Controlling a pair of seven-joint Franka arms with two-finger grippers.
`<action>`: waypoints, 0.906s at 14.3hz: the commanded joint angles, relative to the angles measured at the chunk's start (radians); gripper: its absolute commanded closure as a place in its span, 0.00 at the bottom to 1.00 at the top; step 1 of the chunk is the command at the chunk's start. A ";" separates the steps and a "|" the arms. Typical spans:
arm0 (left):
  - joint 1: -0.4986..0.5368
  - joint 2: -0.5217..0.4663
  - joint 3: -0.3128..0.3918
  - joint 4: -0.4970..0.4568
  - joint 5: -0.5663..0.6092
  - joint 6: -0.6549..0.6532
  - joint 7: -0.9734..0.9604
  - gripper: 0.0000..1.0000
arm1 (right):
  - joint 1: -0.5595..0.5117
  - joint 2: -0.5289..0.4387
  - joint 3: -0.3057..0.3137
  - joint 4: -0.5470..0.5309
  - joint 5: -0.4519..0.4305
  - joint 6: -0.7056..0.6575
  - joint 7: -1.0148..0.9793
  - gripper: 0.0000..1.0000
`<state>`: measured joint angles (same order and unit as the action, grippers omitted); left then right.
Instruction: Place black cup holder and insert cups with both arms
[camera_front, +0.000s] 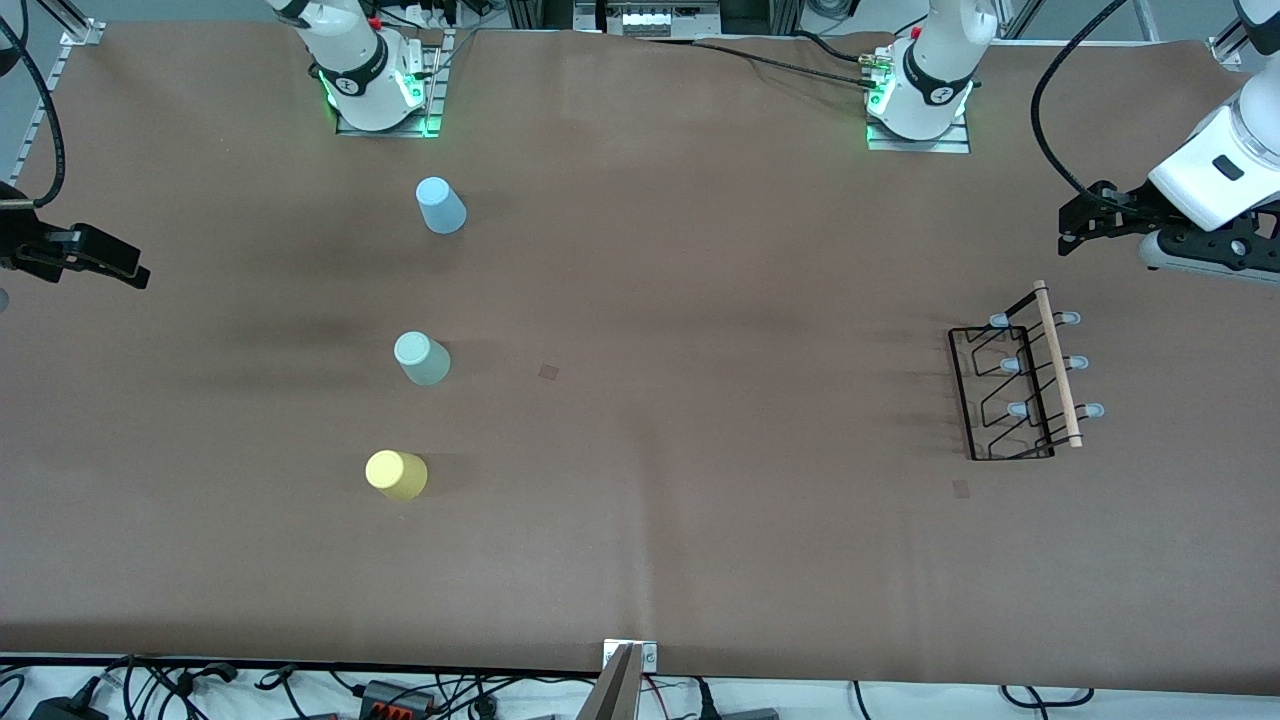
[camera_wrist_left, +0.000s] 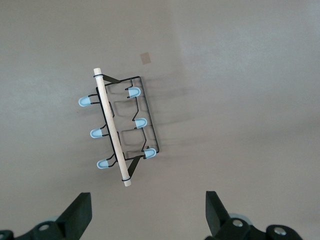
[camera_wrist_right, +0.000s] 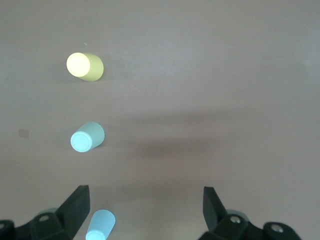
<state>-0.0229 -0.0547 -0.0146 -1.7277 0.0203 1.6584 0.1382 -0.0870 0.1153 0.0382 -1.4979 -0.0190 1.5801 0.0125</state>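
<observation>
I have the brown table (camera_front: 640, 250) spread in front of me, with nothing yet touched. The left arm (camera_front: 1215, 170) hangs at its own end of the table, its left gripper (camera_wrist_left: 149, 212) spread wide and empty above the black cup holder (camera_front: 1015, 385), which I judge is the first pick. That rack stands upright on the cloth at the left arm's end, wooden rod handle (camera_front: 1058, 362) on top, pegs bare. The right gripper (camera_wrist_right: 146, 210) waits, jaws also wide apart with nothing between them, over the right arm's end of the table. The cups sit upside down in a loose row near that arm, presumably within its reach: light blue cup (camera_front: 440, 205) farthest from the front camera, mint green cup (camera_front: 421, 358) between, yellow cup (camera_front: 396, 474) nearest.
</observation>
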 joint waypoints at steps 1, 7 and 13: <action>-0.003 0.012 0.002 0.027 -0.020 -0.014 0.006 0.00 | -0.008 -0.005 0.008 -0.010 0.002 -0.005 -0.014 0.00; -0.002 0.012 0.004 0.027 -0.020 -0.014 0.007 0.00 | -0.005 -0.003 0.008 -0.021 0.002 -0.006 -0.017 0.00; -0.002 0.012 0.005 0.027 -0.020 -0.020 0.006 0.00 | -0.002 -0.011 0.008 -0.171 0.001 0.000 -0.014 0.00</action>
<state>-0.0230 -0.0547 -0.0149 -1.7277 0.0203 1.6569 0.1382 -0.0852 0.1225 0.0398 -1.6097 -0.0188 1.5730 0.0119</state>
